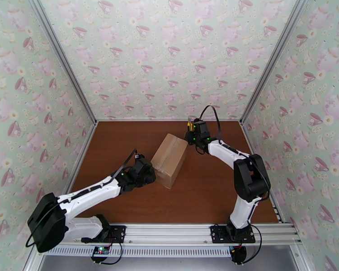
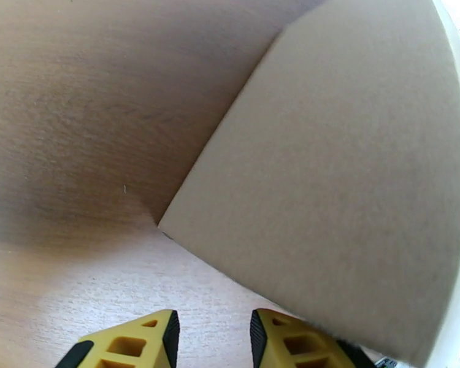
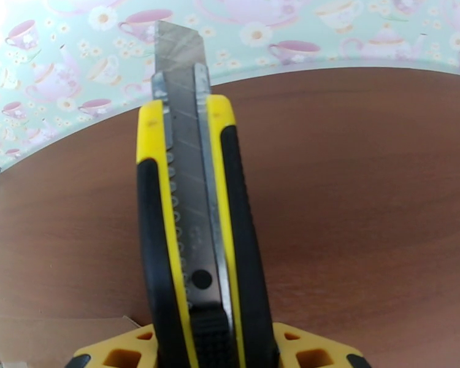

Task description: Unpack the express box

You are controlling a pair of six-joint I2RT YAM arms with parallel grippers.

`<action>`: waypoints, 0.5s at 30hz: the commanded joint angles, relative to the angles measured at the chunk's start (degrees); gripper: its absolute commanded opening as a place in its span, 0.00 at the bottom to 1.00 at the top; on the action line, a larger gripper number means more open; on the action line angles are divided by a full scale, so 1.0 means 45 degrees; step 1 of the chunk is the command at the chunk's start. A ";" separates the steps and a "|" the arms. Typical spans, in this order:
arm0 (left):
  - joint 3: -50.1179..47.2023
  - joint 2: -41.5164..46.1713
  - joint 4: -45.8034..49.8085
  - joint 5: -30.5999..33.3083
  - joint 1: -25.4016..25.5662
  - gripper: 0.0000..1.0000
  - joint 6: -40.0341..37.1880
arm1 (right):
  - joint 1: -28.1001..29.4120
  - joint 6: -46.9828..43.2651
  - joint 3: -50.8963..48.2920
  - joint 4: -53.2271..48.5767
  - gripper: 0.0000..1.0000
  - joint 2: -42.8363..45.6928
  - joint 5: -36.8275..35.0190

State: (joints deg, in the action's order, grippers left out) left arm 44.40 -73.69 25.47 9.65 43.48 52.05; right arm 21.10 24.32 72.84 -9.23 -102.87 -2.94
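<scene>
— Brown tabletop (image 1: 205, 195), teacup wallpaper (image 1: 169, 50) on the walls around it; that's my screen. Go ahead, ask.

— Where is the parcel?

— I see the express box (image 1: 169, 160) about mid-table, turned at an angle to the table edges, its top flaps shut.

— And your hands against it?

— My left gripper (image 1: 147, 173) sits at the box's near left end, close against the cardboard. From above I cannot tell whether it touches. On the left wrist camera its two yellow fingers (image 2: 138, 341) stand a little apart with bare table between them, gripping nothing. The box's side rises just ahead of them and to the right.

— The other one?

— My right gripper (image 1: 194, 134) is just beside the box's far right corner, clamped on a yellow-and-black utility knife (image 3: 193, 240). Its blade (image 3: 180, 62) is slid out and points away from the wrist, toward the wallpaper.

— Count it all for me.

— One box, one knife, two grippers.
</scene>
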 commanded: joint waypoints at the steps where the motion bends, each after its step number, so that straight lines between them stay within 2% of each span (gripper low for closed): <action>1: 0.0397 -0.0333 -0.0182 0.0470 -0.0238 0.38 -0.0278 | 0.0493 0.0224 -0.0924 0.0254 0.00 0.1137 0.0171; 15: 0.1319 -0.1461 0.0211 0.1336 -0.1396 0.38 -0.1915 | 0.2198 0.2075 -0.5491 0.0969 0.00 0.5019 -0.1566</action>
State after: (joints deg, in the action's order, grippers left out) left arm 48.45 -77.89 28.32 16.91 36.95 47.31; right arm 26.74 30.57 50.48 -6.02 -82.63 -11.38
